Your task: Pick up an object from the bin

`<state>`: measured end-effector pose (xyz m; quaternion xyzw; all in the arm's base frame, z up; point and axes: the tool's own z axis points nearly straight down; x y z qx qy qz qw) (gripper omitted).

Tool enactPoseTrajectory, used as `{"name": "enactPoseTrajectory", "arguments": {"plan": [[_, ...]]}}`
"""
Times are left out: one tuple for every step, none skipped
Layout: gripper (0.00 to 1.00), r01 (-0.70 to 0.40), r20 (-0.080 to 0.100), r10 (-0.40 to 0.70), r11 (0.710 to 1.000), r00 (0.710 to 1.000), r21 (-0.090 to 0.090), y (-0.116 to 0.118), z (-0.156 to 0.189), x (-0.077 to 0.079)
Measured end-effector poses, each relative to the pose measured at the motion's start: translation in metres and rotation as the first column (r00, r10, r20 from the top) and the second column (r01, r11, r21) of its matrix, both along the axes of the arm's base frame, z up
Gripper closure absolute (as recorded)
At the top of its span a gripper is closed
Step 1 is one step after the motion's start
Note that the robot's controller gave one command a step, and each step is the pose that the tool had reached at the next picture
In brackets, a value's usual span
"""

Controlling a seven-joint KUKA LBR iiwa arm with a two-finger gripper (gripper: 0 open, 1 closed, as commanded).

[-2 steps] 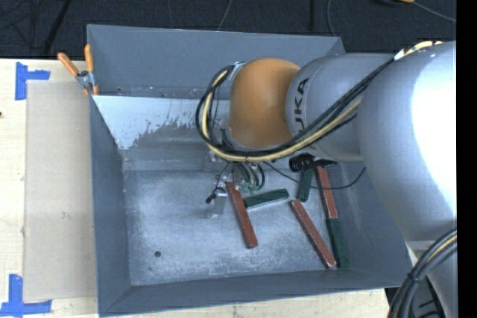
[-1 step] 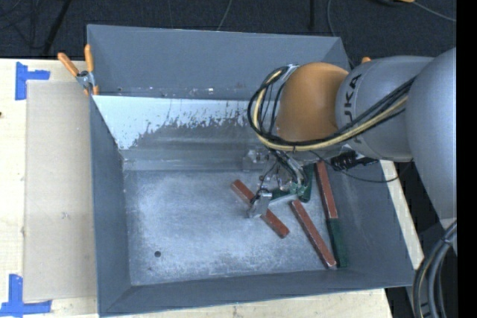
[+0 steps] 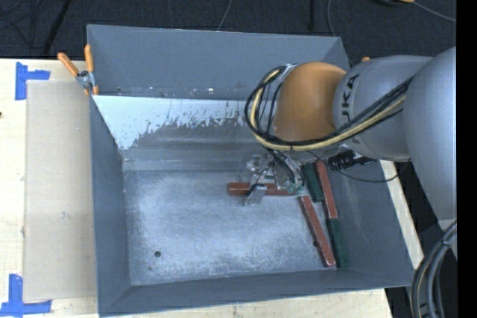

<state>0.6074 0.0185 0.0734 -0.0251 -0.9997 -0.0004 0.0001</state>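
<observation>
My gripper is low in the bin, right of the middle, under the arm's orange cover. It stands directly over a short reddish-brown stick that lies flat and crosswise on the bin floor, its left end sticking out past the gripper. Whether the gripper touches the stick I cannot tell. Just right of the gripper lie a long reddish-brown stick and a dark green strip, side by side and running toward the bin's front right corner. A shorter brown stick lies beside them.
The arm and its cover hang over the bin's right rear part and hide the floor there. The bin's left half and front floor are bare grey metal with one small dark speck.
</observation>
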Motion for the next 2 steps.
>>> {"name": "enactPoseTrajectory", "arguments": {"plan": [[1.00, -0.002, 0.008, 0.002, 1.000, 1.000, 0.001, 0.022, 0.092, -0.012], [1.00, 0.002, 0.009, -0.002, 1.000, 1.000, -0.001, 0.005, 0.156, -0.001]]}}
